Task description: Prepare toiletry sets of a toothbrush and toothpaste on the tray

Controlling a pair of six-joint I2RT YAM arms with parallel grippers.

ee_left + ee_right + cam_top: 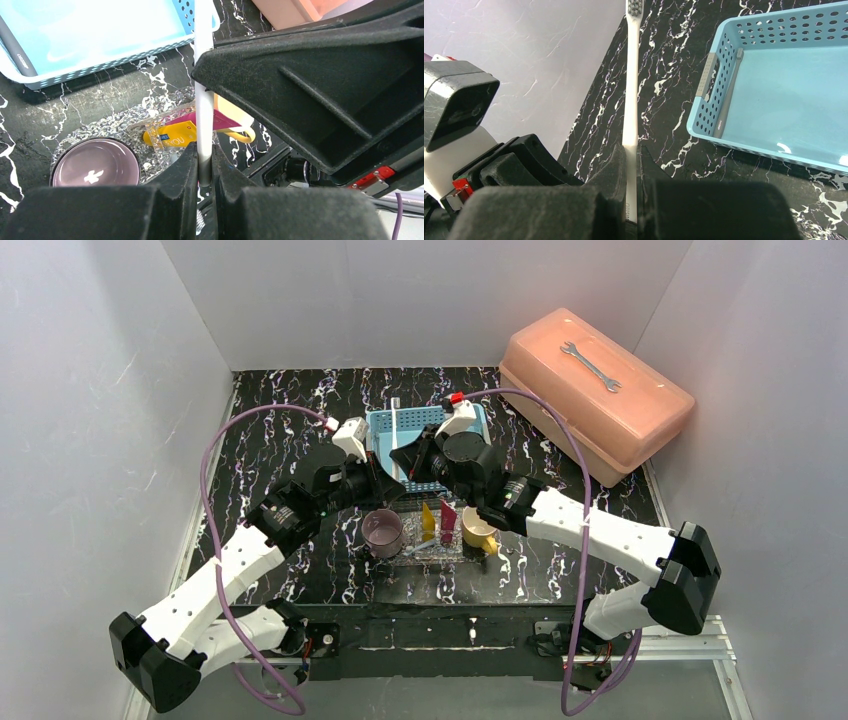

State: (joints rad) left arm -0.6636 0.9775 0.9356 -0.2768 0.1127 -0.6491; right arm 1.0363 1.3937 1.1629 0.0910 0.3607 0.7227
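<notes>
A white toothbrush (631, 75) stands between my two grippers above the table, its bristle head pointing away in the right wrist view. My right gripper (631, 160) is shut on its handle. My left gripper (204, 165) is shut on the same toothbrush (204, 115) near its handle end, just below the right gripper's black finger (280, 75). Below lies the clear glittery tray (452, 552), carrying a yellow tube (428, 518) and a magenta tube (447, 515). Both tubes, the yellow (172, 136) and the magenta (220, 120), show in the left wrist view. A pale toothbrush (420, 544) lies on the tray.
A purple cup (383, 532) stands at the tray's left end and a yellow cup (478, 530) at its right. The blue mesh basket (784, 90) behind holds a grey toothbrush (729, 90). A pink toolbox (600, 390) with a wrench (590, 367) sits back right.
</notes>
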